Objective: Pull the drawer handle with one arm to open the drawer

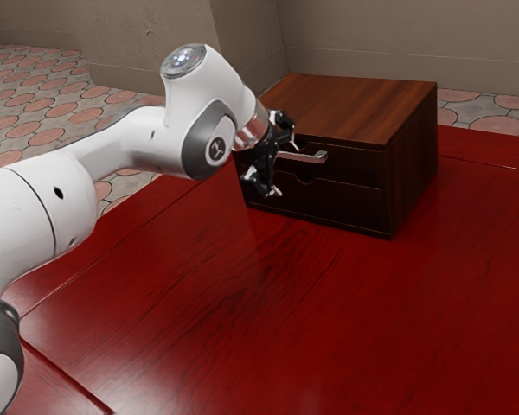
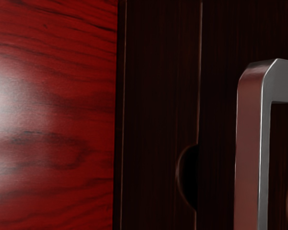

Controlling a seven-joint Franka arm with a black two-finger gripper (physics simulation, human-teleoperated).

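Observation:
A dark wooden cabinet (image 1: 355,112) with two stacked drawers stands on the red table (image 1: 268,311). The upper drawer front (image 1: 350,164) carries a silver bar handle (image 1: 310,157) and looks flush with the cabinet. My black gripper (image 1: 277,161) is at the handle's end nearer the exterior view's left, open, with one finger above the bar and one below it. The wrist view looks straight at the drawer fronts from close up: the silver handle (image 2: 252,153) with its bent corner runs beside a curved finger notch (image 2: 189,177) in the lower drawer's front.
The cabinet sits near the table's far edge, with broad red tabletop (image 2: 48,120) in front of it. Beyond the table are a patterned tile floor (image 1: 43,104) and beige walls. My white arm (image 1: 112,164) reaches in from the exterior view's left.

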